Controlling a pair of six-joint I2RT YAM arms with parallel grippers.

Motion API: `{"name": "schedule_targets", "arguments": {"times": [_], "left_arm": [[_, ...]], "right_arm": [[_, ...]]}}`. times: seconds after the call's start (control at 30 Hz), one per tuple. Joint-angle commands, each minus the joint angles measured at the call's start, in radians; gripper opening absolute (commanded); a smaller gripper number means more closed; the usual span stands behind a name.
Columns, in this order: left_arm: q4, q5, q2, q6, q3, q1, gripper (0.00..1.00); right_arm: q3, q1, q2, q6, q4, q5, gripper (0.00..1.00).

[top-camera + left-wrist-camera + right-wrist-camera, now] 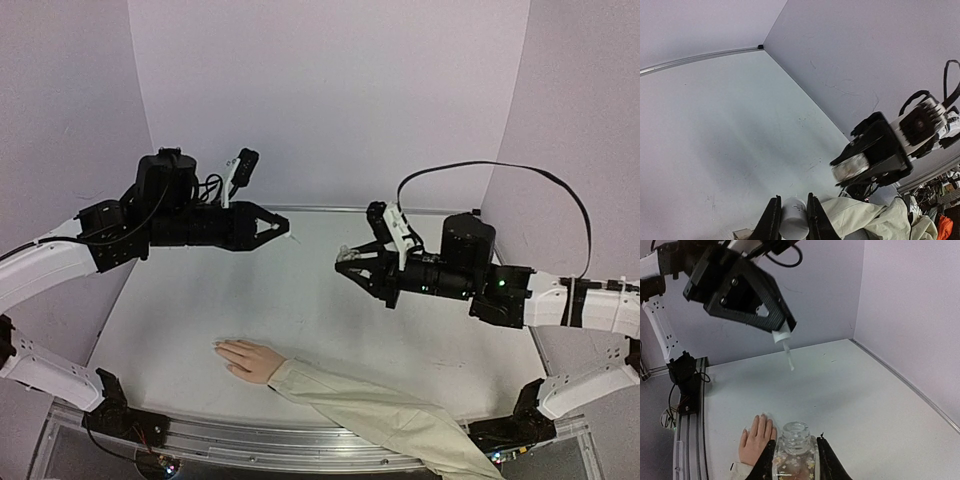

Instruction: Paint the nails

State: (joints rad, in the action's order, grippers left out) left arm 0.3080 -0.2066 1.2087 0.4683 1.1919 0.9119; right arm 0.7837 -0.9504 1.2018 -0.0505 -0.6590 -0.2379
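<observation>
The pale mannequin hand (248,358) with a beige sleeve (380,415) lies flat near the table's front edge; its nails (746,430) are barely distinguishable at the fingertips. My left gripper (283,229) is shut on the white cap (793,218), held high above the table; the clear brush (788,357) hangs from the cap. My right gripper (343,262) is shut on the small clear open bottle (796,450), also held in the air, facing the left gripper. The hand also shows in the right wrist view (756,441).
The white table (300,300) is walled by pale panels at back and sides. A metal rail (250,440) runs along the front edge. A black cable (500,170) loops above the right arm.
</observation>
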Motion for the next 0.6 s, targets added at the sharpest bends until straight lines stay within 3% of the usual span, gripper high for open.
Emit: {"name": "schedule_targets", "arguments": {"times": [0.0, 0.3, 0.57], "left_arm": [[-0.077, -0.077, 0.007, 0.003, 0.072, 0.008, 0.0], [-0.074, -0.191, 0.042, 0.03, 0.095, 0.01, 0.0], [-0.068, -0.211, 0.056, 0.027, 0.104, 0.013, 0.0]], "right_arm": [[0.075, -0.019, 0.079, 0.012, -0.103, -0.121, 0.0], [0.104, -0.024, 0.161, 0.015, -0.177, -0.128, 0.0], [0.111, -0.025, 0.18, 0.014, -0.191, -0.133, 0.0]]}}
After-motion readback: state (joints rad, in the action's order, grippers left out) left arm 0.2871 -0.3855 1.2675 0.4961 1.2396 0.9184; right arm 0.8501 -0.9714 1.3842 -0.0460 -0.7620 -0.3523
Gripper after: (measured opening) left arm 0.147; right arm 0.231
